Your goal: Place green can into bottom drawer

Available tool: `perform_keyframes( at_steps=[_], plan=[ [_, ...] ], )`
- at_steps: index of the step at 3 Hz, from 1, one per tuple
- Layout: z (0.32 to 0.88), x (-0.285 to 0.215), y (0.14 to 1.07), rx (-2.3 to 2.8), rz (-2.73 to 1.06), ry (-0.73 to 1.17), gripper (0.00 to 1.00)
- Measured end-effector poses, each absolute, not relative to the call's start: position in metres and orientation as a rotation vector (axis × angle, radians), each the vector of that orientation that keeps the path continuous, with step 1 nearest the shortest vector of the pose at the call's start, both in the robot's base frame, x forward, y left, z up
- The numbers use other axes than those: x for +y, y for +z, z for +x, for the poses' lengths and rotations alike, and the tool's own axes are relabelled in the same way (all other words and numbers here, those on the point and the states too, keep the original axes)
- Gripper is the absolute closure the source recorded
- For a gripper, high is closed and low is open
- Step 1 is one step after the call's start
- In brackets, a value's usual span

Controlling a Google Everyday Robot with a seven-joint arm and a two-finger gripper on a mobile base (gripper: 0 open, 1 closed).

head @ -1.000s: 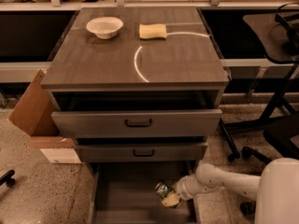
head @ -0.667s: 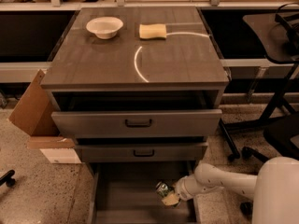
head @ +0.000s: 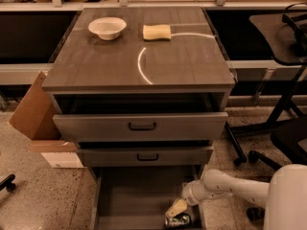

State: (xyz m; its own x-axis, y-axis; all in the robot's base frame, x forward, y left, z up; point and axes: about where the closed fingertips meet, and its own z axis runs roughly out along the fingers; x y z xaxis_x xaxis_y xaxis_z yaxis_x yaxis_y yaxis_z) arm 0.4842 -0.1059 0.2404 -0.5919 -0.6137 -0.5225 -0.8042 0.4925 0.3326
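At the far left a brown cardboard box [head: 29, 110] is leaning against the grey cabinet [head: 139, 63], with a white carton [head: 61, 158] sitting under it; the contents of both are hidden. On the cabinet top a white bowl [head: 107, 28] is standing at the back left, showing only its own pale inside, and a yellow sponge [head: 157, 31] is lying just to its right. Below, the top drawer [head: 140, 126] is standing partly pulled out, its interior too dark to read, and the middle drawer [head: 144, 156] is sitting slightly proud beneath it. The bottom drawer [head: 130, 199] is standing pulled out furthest, and the green can [head: 178, 220] is lying on its side on the drawer floor, toward the right wall and the front. The white arm [head: 230, 188] is reaching in from the right, and the gripper [head: 175, 208] is sitting directly above the can, touching or nearly touching its upper side; it is open and not gripping the can. A black office chair [head: 283, 37] is standing at the far right.
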Motion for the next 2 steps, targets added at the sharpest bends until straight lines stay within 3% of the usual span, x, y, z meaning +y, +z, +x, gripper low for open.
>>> perform_keyframes(
  at_steps=[2],
  plan=[
    [0.463,-0.138,0.295,2.377,-1.155,0.723,0.00]
  ],
)
